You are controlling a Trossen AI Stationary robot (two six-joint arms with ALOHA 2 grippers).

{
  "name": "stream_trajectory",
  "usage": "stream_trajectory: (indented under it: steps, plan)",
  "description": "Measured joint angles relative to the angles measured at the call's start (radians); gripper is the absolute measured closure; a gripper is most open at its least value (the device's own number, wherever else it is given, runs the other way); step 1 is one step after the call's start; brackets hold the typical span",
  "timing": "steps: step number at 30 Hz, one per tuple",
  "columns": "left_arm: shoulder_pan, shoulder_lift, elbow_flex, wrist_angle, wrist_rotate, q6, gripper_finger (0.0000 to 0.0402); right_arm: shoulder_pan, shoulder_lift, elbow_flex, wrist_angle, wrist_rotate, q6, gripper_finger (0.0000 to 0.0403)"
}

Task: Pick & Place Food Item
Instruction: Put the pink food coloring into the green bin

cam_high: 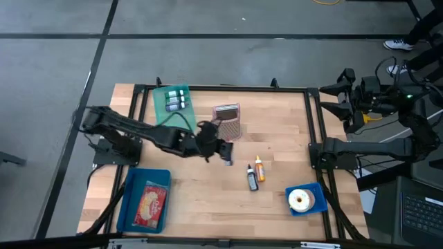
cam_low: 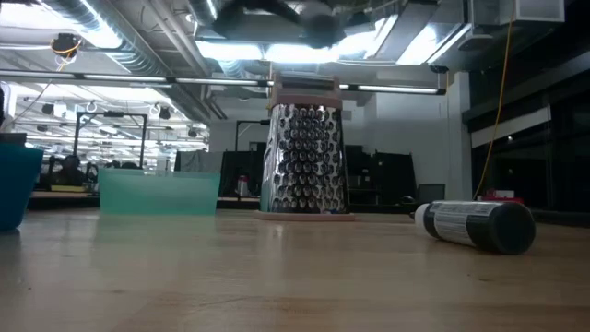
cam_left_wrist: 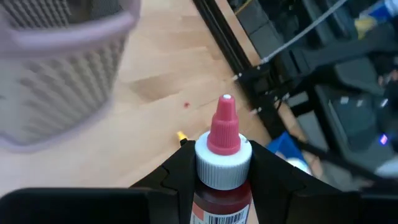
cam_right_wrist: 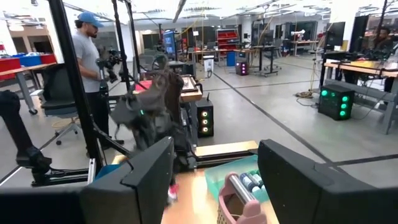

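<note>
My left gripper (cam_high: 223,151) hangs above the table's middle, just in front of the metal grater (cam_high: 228,121), and is shut on a small bottle (cam_left_wrist: 222,163) of red liquid with a white collar and a red nozzle. In the low view only a dark blur of the arm (cam_low: 277,14) shows above the grater (cam_low: 305,159). My right gripper (cam_right_wrist: 214,168) waits open, with nothing between its fingers, beyond the table's right edge (cam_high: 331,97). My left gripper pinches the bottle between its two fingers (cam_left_wrist: 177,174), on opposite sides of its shoulder just below the white collar (cam_left_wrist: 222,186). The fingers slant down from the table's left side. The bottle stands roughly upright across them, its red nozzle (cam_left_wrist: 224,127) above the fingers, lifted clear of the table.
A dark bottle (cam_high: 252,178) and an orange one (cam_high: 259,168) lie right of the middle. A blue dish with a white ring (cam_high: 302,200) sits near right, a blue tray with a food packet (cam_high: 147,200) near left, a green tray (cam_high: 172,100) far left. A person (cam_right_wrist: 87,68) stands beyond the table.
</note>
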Motion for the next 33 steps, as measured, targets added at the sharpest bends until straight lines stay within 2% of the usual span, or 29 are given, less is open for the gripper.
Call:
stream_trajectory:
  steps: [8, 13, 17, 20, 28, 33]
  plan:
    - [0.000, -0.189, 0.000, -0.381, 0.066, 0.142, 0.0290, 0.000, 0.033, 0.000, 0.008, 0.000, 0.020, 0.0171]
    - [0.076, -0.240, 0.001, -0.715, 0.098, 0.212, 0.0290, 0.000, 0.059, 0.000, 0.044, 0.017, 0.017, 0.0171]
    - [0.175, -0.242, 0.001, -0.903, 0.162, 0.380, 0.0290, 0.000, 0.082, 0.000, 0.083, 0.027, 0.003, 0.0171]
    - [0.257, -0.239, 0.001, -0.951, 0.166, 0.526, 0.0290, 0.000, 0.099, 0.000, 0.109, 0.026, 0.009, 0.0171]
    - [0.520, -0.209, 0.001, -0.944, 0.183, 0.911, 0.0290, 0.000, 0.137, 0.000, 0.141, 0.018, 0.054, 0.0171]
    - [0.647, -0.152, -0.015, -0.861, 0.236, 1.102, 0.0290, 0.000, 0.143, 0.000, 0.153, 0.014, 0.076, 0.0171]
